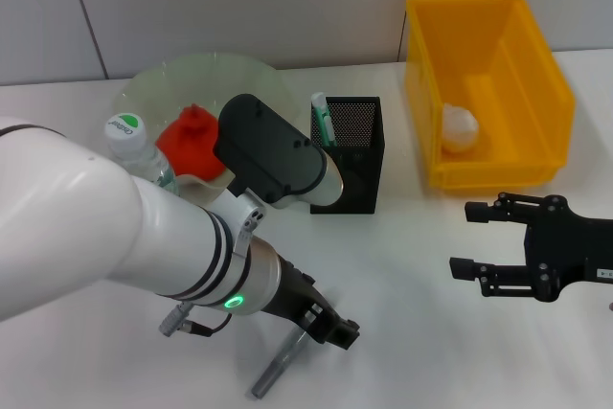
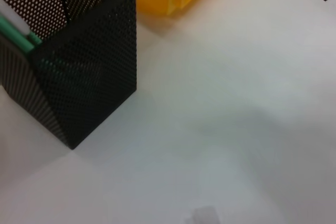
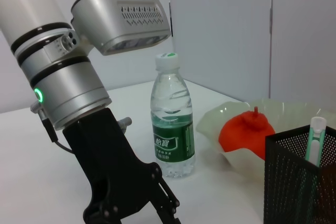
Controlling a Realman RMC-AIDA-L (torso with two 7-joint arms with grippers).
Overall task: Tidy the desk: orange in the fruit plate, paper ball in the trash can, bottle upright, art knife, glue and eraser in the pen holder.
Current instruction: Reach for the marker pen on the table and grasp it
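Nearest the robot, the left gripper [image 1: 321, 330] is down at the table [image 1: 412, 332], its black fingers closed around the upper part of the glue [image 1: 278, 369], a grey round stick that slants down from the jaws with its lower end on or just above the white surface. The same gripper shows in the right wrist view [image 3: 137, 203] as a black claw under the silver wrist, though the stick itself is hidden there. To the right, well apart from it, the right gripper [image 1: 474, 239] hovers over the bare table with its two black fingers spread and nothing between them. Farther back, the pen holder [image 1: 351, 155] stands upright near the middle of the table, and the mint-green art knife [image 1: 323, 120] stands inside it, leaning in its left corner with its top above the rim. Left of the holder, partly behind the left arm, the bottle [image 3: 172, 124] stands upright with its cap on, just beside the fruit plate [image 1: 144, 93]. The orange [image 1: 192, 141] lies inside that plate. At the far right, the trash can [image 1: 536, 74] sits against the wall, and the paper ball [image 1: 458, 126] rests in it. The eraser cannot be made out in any view.
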